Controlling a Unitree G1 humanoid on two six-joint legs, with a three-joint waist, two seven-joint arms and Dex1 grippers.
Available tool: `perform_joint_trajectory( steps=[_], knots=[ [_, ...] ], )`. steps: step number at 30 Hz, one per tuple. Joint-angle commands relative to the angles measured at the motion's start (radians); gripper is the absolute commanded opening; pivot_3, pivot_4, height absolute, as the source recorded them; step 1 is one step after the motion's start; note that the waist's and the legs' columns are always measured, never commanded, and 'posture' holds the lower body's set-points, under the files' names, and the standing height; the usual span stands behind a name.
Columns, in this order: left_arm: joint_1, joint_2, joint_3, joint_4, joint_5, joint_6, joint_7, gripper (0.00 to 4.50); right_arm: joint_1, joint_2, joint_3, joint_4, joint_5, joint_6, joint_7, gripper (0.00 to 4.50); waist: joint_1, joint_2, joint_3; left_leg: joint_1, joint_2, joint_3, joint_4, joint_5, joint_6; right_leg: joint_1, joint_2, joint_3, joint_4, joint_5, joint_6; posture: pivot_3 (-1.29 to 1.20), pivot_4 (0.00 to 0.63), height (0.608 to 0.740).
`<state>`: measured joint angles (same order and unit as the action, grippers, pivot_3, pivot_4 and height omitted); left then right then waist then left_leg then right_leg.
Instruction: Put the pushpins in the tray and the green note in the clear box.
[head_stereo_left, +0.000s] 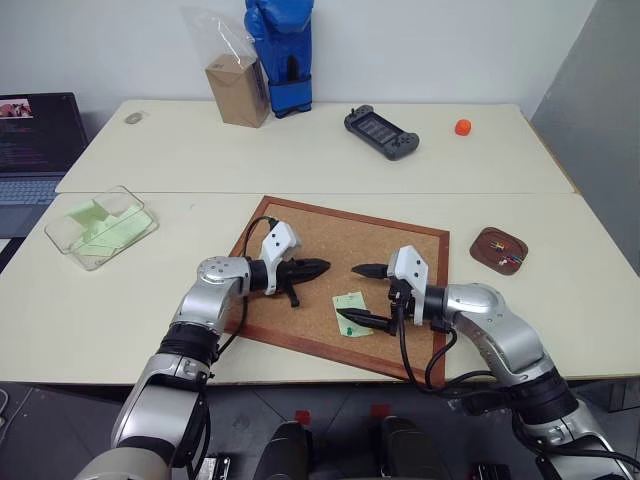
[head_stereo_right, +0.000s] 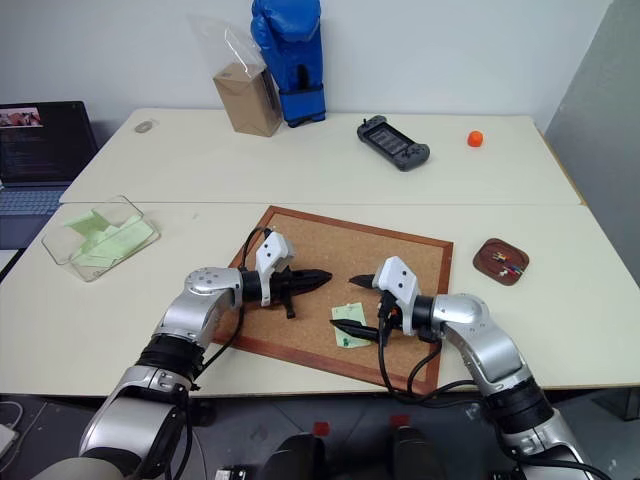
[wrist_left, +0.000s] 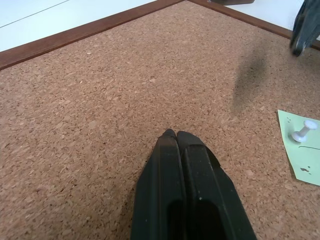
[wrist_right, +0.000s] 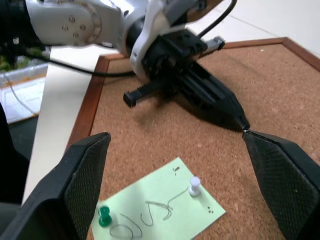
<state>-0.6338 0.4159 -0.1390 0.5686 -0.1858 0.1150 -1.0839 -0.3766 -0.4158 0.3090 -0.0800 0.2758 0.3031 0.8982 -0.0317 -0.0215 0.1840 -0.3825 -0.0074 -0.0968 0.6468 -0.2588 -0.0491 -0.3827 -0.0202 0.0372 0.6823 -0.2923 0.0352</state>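
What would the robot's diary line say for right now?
left gripper: jaws shut, over cork board | right gripper: jaws open around green note | note pinned: green pushpin, white pushpin

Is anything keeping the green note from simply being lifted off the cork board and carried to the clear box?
Yes. Two pushpins, a white one and a green one, are still stuck through the green note, fixing it to the cork board. Also, the left arm lies between the note and the clear box.
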Motion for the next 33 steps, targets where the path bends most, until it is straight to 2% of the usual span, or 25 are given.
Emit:
perform_joint_trajectory(
  steps=[1, 3, 4, 18, 33],
  knots=[
    [0.004, -0.004, -0.012, 0.027, 0.027, 0.001, -0.002, 0.00, -0.029, 0.018, 0.021, 0.062, -0.048, -0.096, 0.030, 3.91, 0.000, 0.000, 0.000, 0.000, 0.000, 0.000, 0.000, 0.000, 0.000, 0.000, 0.000, 0.000, 0.000, 0.000, 0.000, 0.00, 0.150, 0.740],
    [0.009, -0.002, -0.012, 0.013, 0.025, 0.005, -0.003, 0.00, -0.041, 0.031, 0.026, 0.106, -0.062, -0.122, 0.035, 3.30, 0.000, 0.000, 0.000, 0.000, 0.000, 0.000, 0.000, 0.000, 0.000, 0.000, 0.000, 0.000, 0.000, 0.000, 0.000, 0.00, 0.150, 0.740],
    [0.015, 0.000, -0.012, 0.002, 0.023, 0.008, -0.003, 0.00, -0.051, 0.041, 0.026, 0.127, -0.065, -0.130, 0.035, 3.23, 0.000, 0.000, 0.000, 0.000, 0.000, 0.000, 0.000, 0.000, 0.000, 0.000, 0.000, 0.000, 0.000, 0.000, 0.000, 0.00, 0.150, 0.740],
    [0.034, 0.012, -0.005, -0.034, 0.026, 0.023, 0.006, 0.00, -0.084, 0.082, 0.016, 0.225, -0.100, -0.192, 0.060, 0.09, -0.001, 0.000, 0.000, 0.000, 0.000, -0.002, 0.000, 0.000, 0.000, -0.001, 0.000, 0.001, 0.000, 0.000, 0.000, 0.00, 0.150, 0.740],
    [0.033, 0.012, -0.023, -0.042, 0.050, 0.055, 0.021, 0.00, -0.065, 0.079, -0.038, 0.148, -0.029, -0.176, 0.086, 0.09, -0.001, 0.000, 0.000, 0.000, 0.001, -0.002, -0.001, 0.000, 0.000, -0.001, 0.000, 0.001, 0.000, 0.000, 0.000, 0.00, 0.150, 0.740]
  ],
)
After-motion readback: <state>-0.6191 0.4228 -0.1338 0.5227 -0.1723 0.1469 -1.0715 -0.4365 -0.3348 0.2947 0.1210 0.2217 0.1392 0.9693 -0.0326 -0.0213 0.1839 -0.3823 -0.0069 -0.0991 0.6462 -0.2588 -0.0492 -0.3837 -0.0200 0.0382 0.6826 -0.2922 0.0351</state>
